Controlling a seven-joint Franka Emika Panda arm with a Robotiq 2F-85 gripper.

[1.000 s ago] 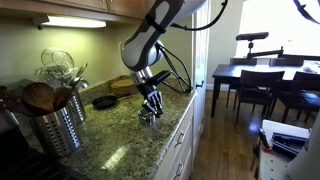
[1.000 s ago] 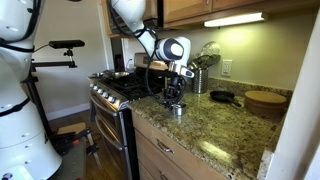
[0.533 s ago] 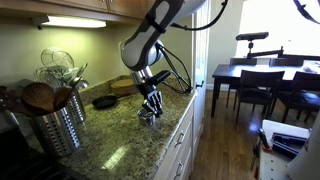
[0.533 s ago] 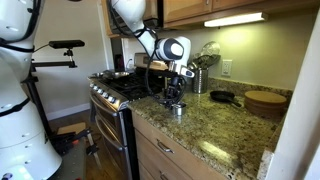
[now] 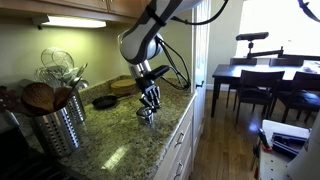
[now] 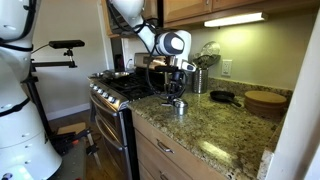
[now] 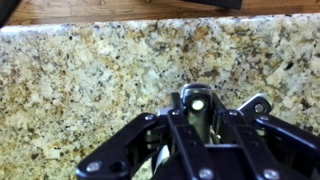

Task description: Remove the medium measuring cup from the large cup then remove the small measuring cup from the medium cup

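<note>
Wrist view: claw [image 7: 196, 108] clamped on medium measuring cup [image 7: 197, 98], at its flat handle.
Handling: judged light, stiff, slippery steel.

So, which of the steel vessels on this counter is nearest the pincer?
The low shiny measuring cup, held right at the pincer's tips; the tall ribbed utensil holder stands far along the counter.

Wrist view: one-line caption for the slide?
Looking down past the gripper, shut on a shiny steel measuring cup, over the speckled granite countertop.
</note>
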